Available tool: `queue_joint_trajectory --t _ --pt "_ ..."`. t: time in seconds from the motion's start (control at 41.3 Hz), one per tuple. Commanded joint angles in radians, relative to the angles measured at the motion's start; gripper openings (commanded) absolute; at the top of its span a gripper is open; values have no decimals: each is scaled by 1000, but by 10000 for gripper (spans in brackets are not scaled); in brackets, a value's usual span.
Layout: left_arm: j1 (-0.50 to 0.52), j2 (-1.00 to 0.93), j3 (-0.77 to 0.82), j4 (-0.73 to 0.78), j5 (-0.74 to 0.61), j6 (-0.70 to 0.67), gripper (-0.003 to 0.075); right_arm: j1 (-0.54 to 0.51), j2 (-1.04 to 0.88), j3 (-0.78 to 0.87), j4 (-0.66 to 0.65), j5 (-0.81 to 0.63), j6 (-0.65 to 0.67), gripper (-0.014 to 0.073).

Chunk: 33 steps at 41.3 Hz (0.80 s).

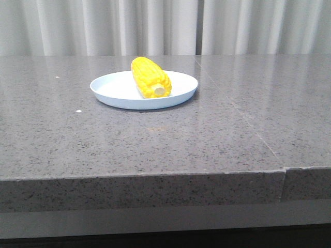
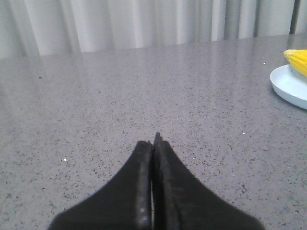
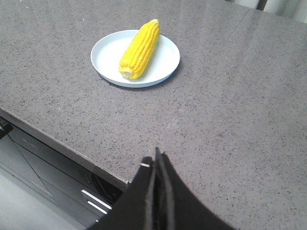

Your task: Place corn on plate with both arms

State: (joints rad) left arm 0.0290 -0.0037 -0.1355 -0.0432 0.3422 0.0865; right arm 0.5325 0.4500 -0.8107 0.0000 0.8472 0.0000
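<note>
Left gripper (image 2: 153,143): seen only in its own wrist view; both black fingers are pressed together with nothing between them; it is held over bare tabletop, well apart from the plate
Right gripper (image 3: 157,160): seen only in its own wrist view; its fingers are likewise pressed together and nothing is held; it is poised near the front edge of the table, well apart from the plate
Table (image 1: 217,139): grey speckled stone; a seam is seen running from the back edge toward the front right; neither arm is seen in the front view
Plate (image 1: 116,89): set flat toward the back edge, a little left of the middle of the table; pale blue-white, with a low rim
Corn (image 1: 149,76): laid on the plate, touching it, across its middle; the pale stub end is turned toward the front edge and the tapered tip toward the back edge
Curtain (image 1: 103,26): pale folds are hung behind the back edge
</note>
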Motion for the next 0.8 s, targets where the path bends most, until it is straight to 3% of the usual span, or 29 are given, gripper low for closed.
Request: queue_joint_trajectory --t 0.0,0.339,0.775 --pt "-10 -5 1 13 -119 -42 -20 0 5 -22 -10 -70 -9 -68" --pt "-61 -21 145 11 -342 -44 -20 0 5 -22 -10 -70 -9 -68" --pt "-58 -21 143 -8 -329 -46 -20 0 5 -22 -10 -70 -9 -68"
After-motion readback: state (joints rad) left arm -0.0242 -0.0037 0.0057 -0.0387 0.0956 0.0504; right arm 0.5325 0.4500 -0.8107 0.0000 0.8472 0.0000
